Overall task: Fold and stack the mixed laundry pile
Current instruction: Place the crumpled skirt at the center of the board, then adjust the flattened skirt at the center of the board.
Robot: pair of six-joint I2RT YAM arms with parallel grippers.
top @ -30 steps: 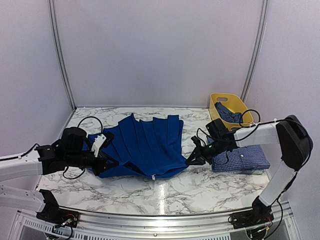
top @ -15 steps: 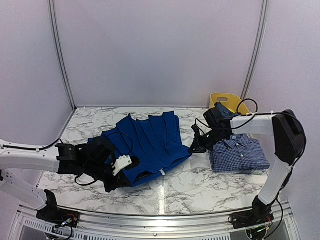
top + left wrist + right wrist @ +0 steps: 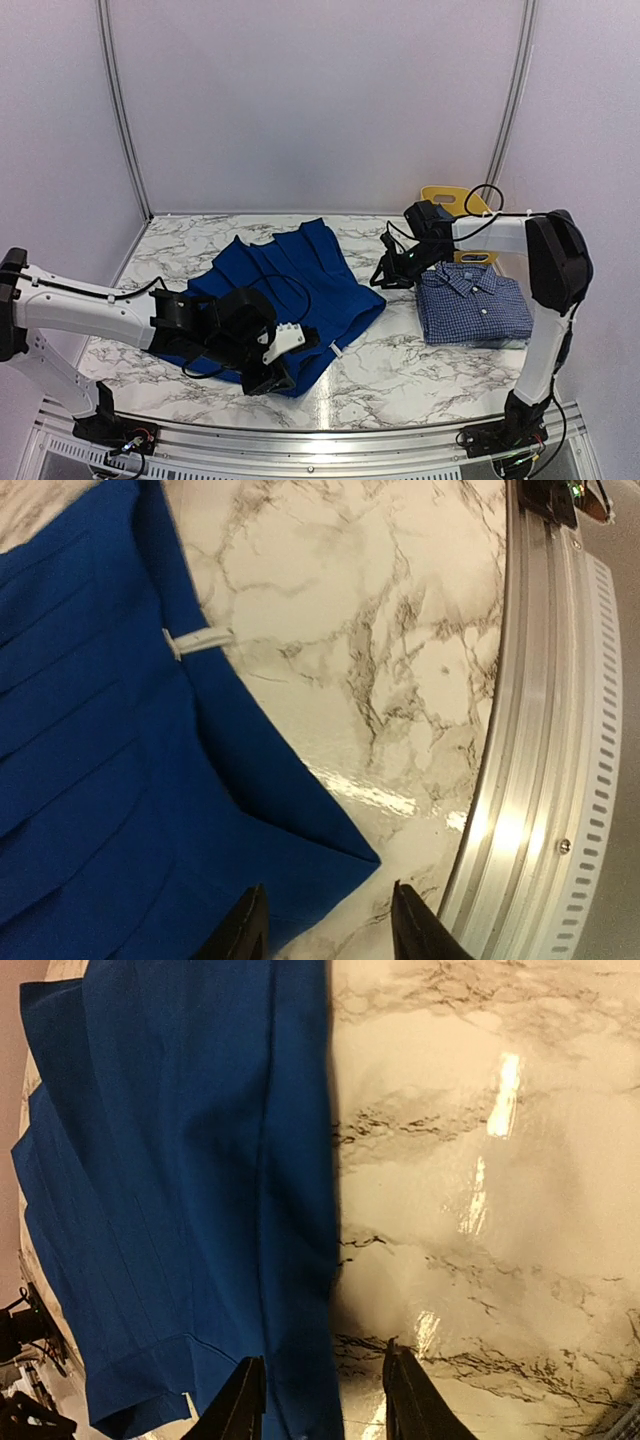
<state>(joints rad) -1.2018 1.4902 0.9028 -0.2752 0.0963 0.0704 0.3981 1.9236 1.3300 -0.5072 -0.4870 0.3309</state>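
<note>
**A:** Where does the royal-blue garment (image 3: 300, 275) lie?

**B:** It lies flat on the desk (image 3: 400, 375), left of centre and set slantwise, with its pleats showing. One corner points toward the front rail (image 3: 520, 780). The checked shirt (image 3: 470, 305) lies folded to its right, apart from it, with bare marble between them.

**A:** And the pincers?

**B:** The left pincer (image 3: 327, 900) hangs over that near corner with its jaws partly apart. There is cloth beneath them, but nothing is pinched. The right pincer (image 3: 322, 1360) is at the garment's far right edge. Its jaws are also partly apart, straddling the line where the cloth meets the marble, and it holds nothing.

**A:** Which step is this, then?

**B:** I'd say the blue piece is laid out and its folding hasn't begun. The shirt looks finished and would serve as the base of the stack.

**A:** What does the next move call for?

**B:** Each pincer should come down and close on an edge, then carry that side across to halve the garment. The cloth lies thin against the marble, so the fingers may slide over it or catch two layers. The white tag (image 3: 195, 640) on the hem could also snag.

**A:** Is there other laundry?

**B:** The yellow tub (image 3: 445, 195) sits behind the right arm, mostly hidden. I can't tell what's in it.
</note>
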